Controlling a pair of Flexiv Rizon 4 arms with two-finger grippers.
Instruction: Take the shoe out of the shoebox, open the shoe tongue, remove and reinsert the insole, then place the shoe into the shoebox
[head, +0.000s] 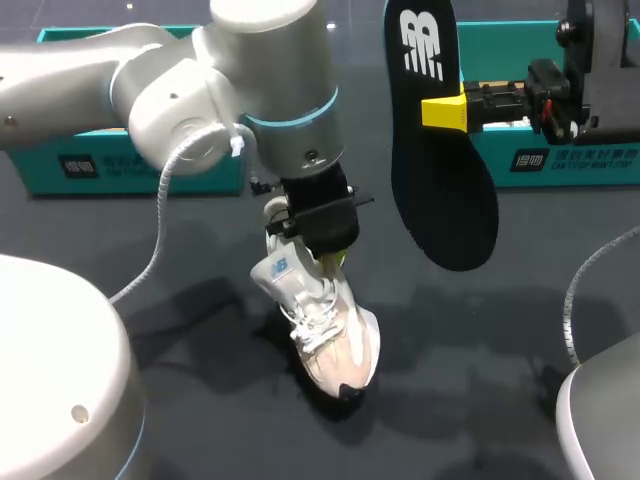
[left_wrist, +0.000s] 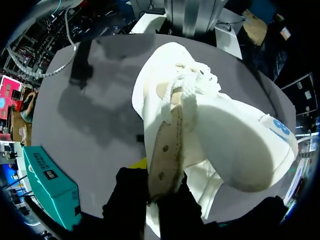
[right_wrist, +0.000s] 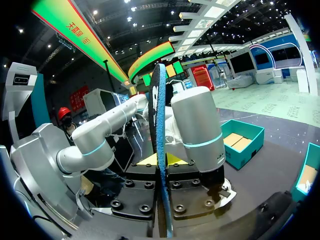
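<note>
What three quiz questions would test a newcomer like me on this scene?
1. True or false: the insole lies inside the shoe.
2. The left end effector grips: A the shoe, B the insole, C a box?
3. Fill in: the right end effector holds up the ____.
Key: 1 false; 2 A; 3 insole.

shoe — white, blue logo | insole — black, white logo | shoebox teal | table dark grey
</note>
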